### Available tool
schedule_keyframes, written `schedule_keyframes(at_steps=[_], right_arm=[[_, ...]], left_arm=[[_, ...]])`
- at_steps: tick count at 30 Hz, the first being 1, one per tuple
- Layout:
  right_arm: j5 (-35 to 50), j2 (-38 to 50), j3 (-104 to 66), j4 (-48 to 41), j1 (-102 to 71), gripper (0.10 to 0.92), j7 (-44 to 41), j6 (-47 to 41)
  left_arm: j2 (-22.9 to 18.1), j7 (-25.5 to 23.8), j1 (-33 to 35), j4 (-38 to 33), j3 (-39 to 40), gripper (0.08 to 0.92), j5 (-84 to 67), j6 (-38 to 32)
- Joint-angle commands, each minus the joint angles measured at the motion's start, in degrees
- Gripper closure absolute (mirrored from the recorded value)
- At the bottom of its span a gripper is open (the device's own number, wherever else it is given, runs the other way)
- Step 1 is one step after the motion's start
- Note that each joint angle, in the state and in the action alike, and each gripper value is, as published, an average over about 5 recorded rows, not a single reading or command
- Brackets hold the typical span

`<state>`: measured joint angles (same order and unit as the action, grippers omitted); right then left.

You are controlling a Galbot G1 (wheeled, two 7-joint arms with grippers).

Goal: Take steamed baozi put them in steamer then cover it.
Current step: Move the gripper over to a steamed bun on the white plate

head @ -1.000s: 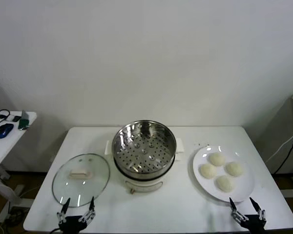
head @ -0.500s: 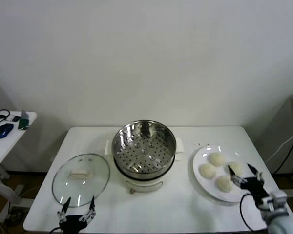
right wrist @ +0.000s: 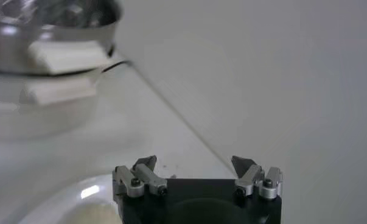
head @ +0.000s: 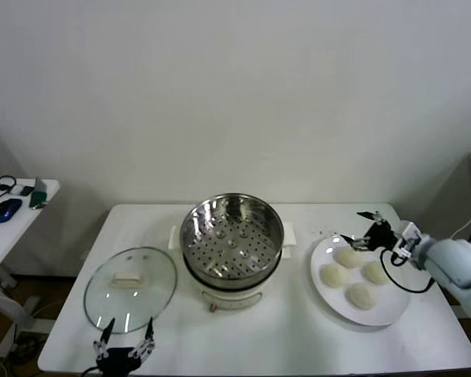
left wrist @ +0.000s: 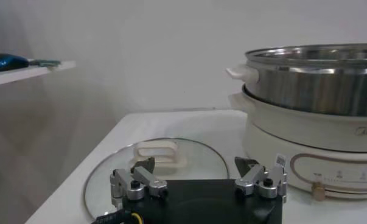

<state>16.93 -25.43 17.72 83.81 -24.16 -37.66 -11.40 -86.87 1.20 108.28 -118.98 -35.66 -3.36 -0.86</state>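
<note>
Four cream-white baozi lie on a white plate (head: pixel 394 308) at the right: one far (head: pixel 348 257), one left (head: pixel 334 275), one right (head: pixel 375 272), one near (head: pixel 361 295). The steel steamer (head: pixel 231 236) stands mid-table on its cream base, with nothing in it. The glass cover (head: pixel 130 289) lies flat to its left. My right gripper (head: pixel 358 227) is open and empty, well above the plate's far edge, beside the far baozi. The right wrist view shows its open fingers (right wrist: pixel 195 163), the steamer (right wrist: pixel 49 30) and a baozi's edge (right wrist: pixel 95 214). My left gripper (head: pixel 124 342) is parked open at the cover's near edge.
In the left wrist view the cover (left wrist: pixel 189 159) lies just past my left gripper (left wrist: pixel 195 168), and the steamer (left wrist: pixel 317 82) stands beside it. A side table (head: pixel 16 206) with small items stands at the far left. A wall backs the table.
My right gripper has risen from the table's front edge and swung across the plate to its far side. The left arm, cover, steamer and baozi have not moved.
</note>
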Motion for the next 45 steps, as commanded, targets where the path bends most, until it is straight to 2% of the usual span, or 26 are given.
schedule_keyframes(at_steps=[1, 8, 27, 38, 45], right_arm=[[-7.6, 0.5, 61.1, -13.8, 58.1, 0.203, -26.6, 9.1], [-5.8, -8.5, 67.1, -19.5, 60.2, 0.203, -29.0, 9.2], [-7.5, -22.5, 51.6, -35.3, 37.7, 0.203, -25.8, 8.8], [-11.2, -26.9, 45.7, -42.7, 32.7, 0.203, -24.6, 10.1], [-12.1, -27.6, 44.3, -44.5, 31.5, 0.203, -24.0, 10.4]], left_arm=[[0.3, 0.0, -0.1, 0.4, 0.7, 0.177, 0.7, -0.7], [0.1, 0.1, -0.3, 0.5, 1.2, 0.177, 1.0, -0.9], [-0.2, 0.2, -1.1, 1.7, 0.4, 0.177, 1.5, -0.9], [-0.3, 0.3, -1.0, 2.6, 0.3, 0.177, 1.7, -1.1], [-0.2, 0.4, -1.3, 2.6, 0.3, 0.177, 1.7, -1.0]])
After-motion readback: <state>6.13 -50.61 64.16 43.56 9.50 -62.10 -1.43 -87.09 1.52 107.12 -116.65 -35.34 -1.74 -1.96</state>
